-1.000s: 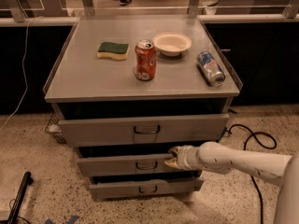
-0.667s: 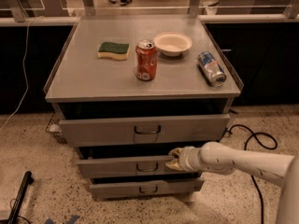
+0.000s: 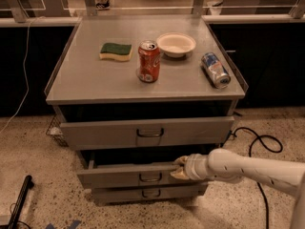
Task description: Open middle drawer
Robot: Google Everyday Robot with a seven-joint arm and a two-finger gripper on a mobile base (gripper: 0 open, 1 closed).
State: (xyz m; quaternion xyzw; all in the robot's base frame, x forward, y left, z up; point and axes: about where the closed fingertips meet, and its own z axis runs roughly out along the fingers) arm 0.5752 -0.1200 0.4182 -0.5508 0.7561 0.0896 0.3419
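Grabbing the middle drawer (image 3: 119, 175) by its top edge

It's the mid one of three grey fronts, sticking out a little past the bottom drawer (image 3: 119, 194), under the top drawer (image 3: 105, 133). The gripper (image 3: 178, 168) comes in from the right and sits just right of the small loop handle (image 3: 150, 177). Its fingers (image 3: 180, 161) are barely apart, pinching the panel's rim. Up on the cabinet top (image 3: 86, 85): a sponge (image 3: 116, 51), an upright red can (image 3: 148, 61), a bowl (image 3: 176, 44) and a can on its side (image 3: 215, 69).
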